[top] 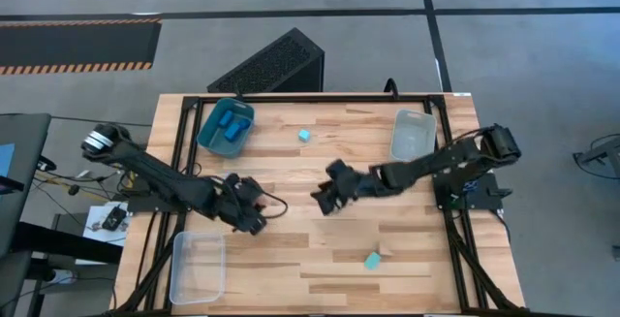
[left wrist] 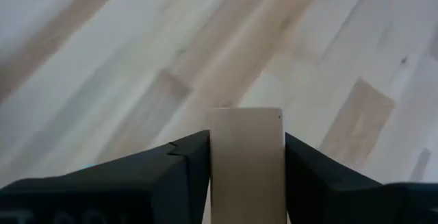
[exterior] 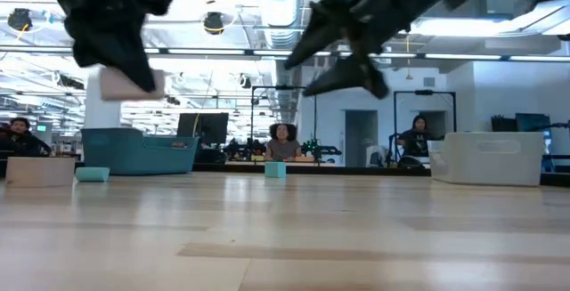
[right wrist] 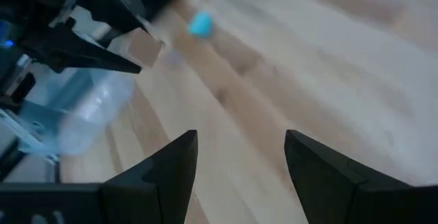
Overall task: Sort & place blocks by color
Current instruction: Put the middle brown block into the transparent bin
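gripping tan block [left wrist: 246,162], left hand [left wrist: 246,176]; block btm cut off; right hand [right wrist: 239,176] open, empty.

Bare table [top: 320,259] lies between both arms; teal bin [top: 225,128] and clear bins [top: 198,267] line the edges.

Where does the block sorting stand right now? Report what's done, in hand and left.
Done: dark blue blocks already lie in the teal bin.
In hand: the left gripper is shut on a tan wooden block, lifted clear of the table.
Left: three cyan blocks sit loose on the table. The right gripper hangs open and empty mid-table. Both clear bins appear empty.
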